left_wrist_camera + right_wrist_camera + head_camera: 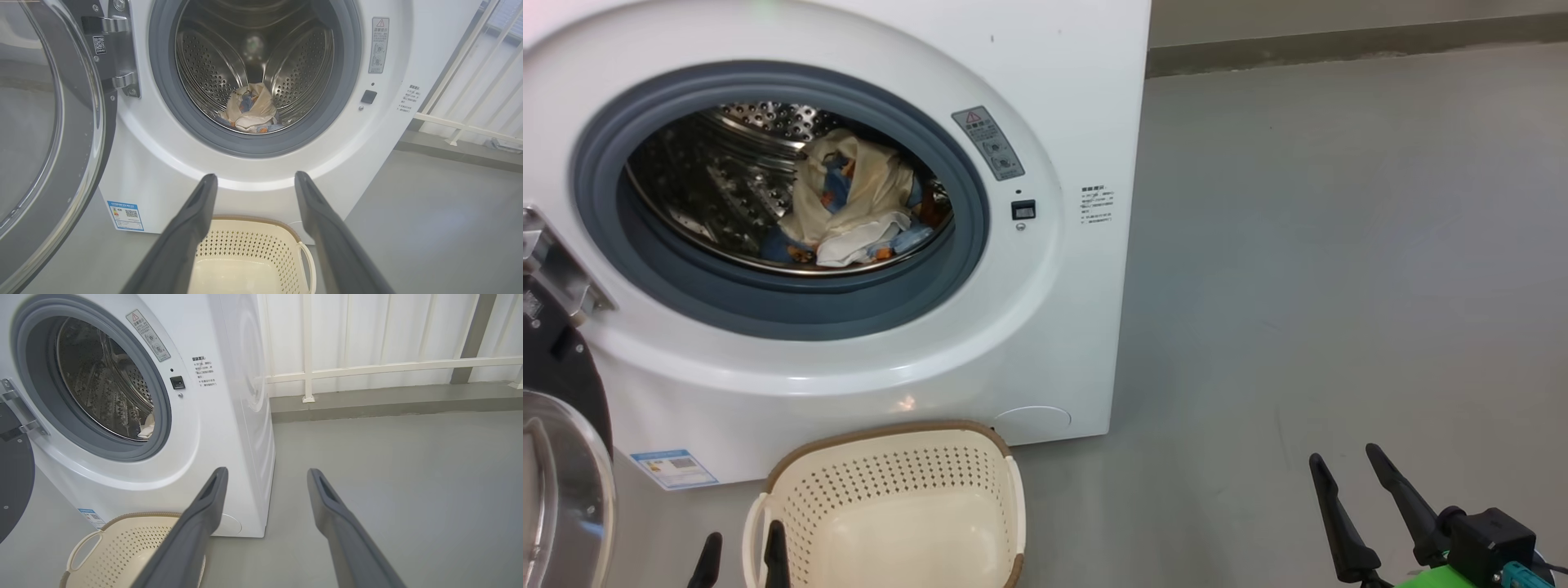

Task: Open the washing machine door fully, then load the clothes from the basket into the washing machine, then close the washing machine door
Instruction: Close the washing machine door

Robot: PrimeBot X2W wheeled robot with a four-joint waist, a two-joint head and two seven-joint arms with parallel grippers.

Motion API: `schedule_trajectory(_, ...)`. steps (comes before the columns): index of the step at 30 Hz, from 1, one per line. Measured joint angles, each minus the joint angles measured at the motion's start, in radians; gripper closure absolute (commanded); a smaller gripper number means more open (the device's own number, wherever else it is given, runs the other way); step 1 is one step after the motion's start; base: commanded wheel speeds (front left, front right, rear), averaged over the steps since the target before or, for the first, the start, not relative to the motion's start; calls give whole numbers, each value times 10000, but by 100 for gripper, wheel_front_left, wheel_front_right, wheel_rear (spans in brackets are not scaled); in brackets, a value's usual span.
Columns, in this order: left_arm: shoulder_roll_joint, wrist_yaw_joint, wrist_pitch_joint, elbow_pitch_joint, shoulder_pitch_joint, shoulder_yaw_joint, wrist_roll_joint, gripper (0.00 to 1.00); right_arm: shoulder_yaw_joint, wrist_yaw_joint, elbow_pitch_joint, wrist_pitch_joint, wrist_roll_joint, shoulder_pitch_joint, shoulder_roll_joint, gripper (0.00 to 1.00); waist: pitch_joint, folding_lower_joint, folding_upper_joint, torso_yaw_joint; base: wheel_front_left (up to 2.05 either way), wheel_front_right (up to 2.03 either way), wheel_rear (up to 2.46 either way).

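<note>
The white washing machine stands with its round door swung wide open to the left on its metal hinge. The clothes, cream-white cloth with light blue printed fabric, lie inside the steel drum. In front of the machine the cream basket sits on the floor with nothing in it. My left gripper is open just left of the basket's near rim. My right gripper is open over the floor, well right of the basket.
Grey floor stretches to the right of the machine. A white railing and a low grey kerb run along the back. The open door takes up the space at the left of the machine.
</note>
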Motion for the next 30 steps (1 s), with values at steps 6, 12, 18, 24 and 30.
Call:
schedule_trajectory(6,2,0,0,-13,1,-61,-2,0,0,0,25,0,0,3,2,0,-32,-1,0,128,0,0,0)
schedule_trajectory(12,2,0,0,-13,3,-58,-4,0,8,0,31,0,0,8,4,0,-80,0,0,191,0,0,0)
schedule_trajectory(18,2,0,0,-35,25,-58,-33,0,10,0,33,0,0,12,2,0,-72,0,0,192,0,0,0)
schedule_trajectory(24,4,0,0,-35,25,-19,-36,0,10,0,58,0,0,12,0,0,-84,0,0,197,0,0,0)
schedule_trajectory(30,4,0,0,-35,27,8,-81,0,10,0,58,0,0,14,2,0,-139,0,0,215,0,0,0)
